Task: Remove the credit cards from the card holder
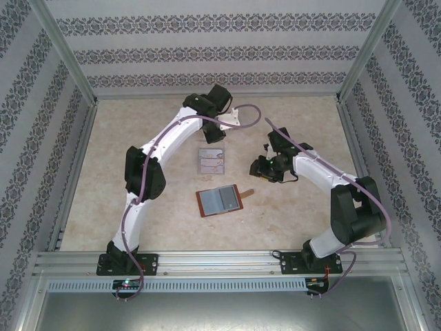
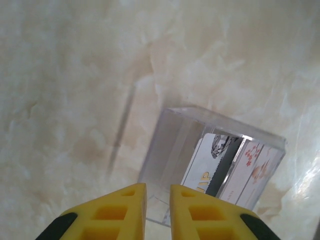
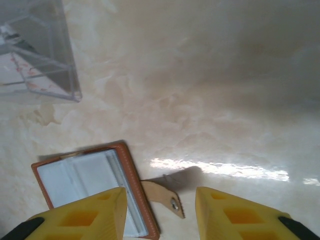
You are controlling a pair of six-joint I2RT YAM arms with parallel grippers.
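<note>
The card holder (image 1: 219, 201) lies open on the table, reddish-brown with grey-blue pockets (image 3: 85, 175), its narrow tab (image 3: 165, 195) sticking out to the right. Credit cards (image 2: 207, 165) lie in a clear tray (image 2: 165, 150): one white with gold letters and a dark strip, and one floral (image 2: 252, 170). My left gripper (image 2: 158, 187) hovers at the tray's far edge, its jaws a narrow gap apart with nothing between them. My right gripper (image 3: 160, 192) is open above the tab, right of the holder, and holds nothing.
The clear tray (image 1: 201, 153) sits just beyond the holder at mid-table, under the left gripper (image 1: 213, 138). The right gripper (image 1: 255, 167) hangs to its right. Metal frame rails and patterned walls bound the marbled table on all sides.
</note>
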